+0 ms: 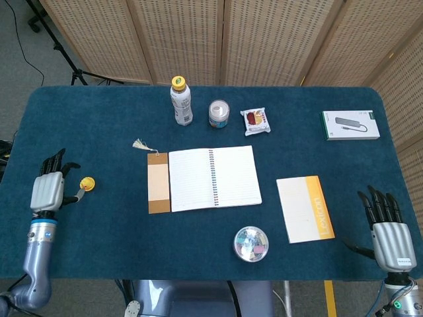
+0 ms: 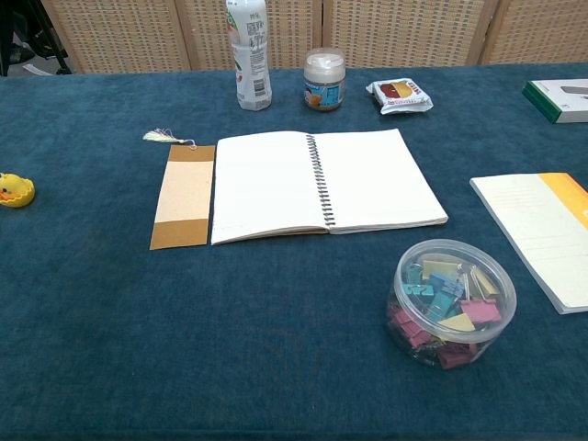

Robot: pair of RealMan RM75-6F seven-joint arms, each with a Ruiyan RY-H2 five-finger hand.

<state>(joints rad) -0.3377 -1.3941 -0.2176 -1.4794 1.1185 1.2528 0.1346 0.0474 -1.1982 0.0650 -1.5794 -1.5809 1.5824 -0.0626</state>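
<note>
Fingers of the left hand [image 1: 47, 190] are spread apart and hold nothing; it lies palm down near the table's [image 1: 106, 125] left edge, forearm running back toward the near edge. Just beside its thumb sits a small yellow duck [image 1: 86, 183], free of the hand as far as the head view shows. At the near right corner the right hand [image 1: 390, 231] rests likewise, fingers fanned and empty, beside a yellow-edged notepad [image 1: 305, 208].

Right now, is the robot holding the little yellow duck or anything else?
No. The left hand lies open beside the yellow duck, not gripping it. The right hand is open too, holding nothing.
</note>
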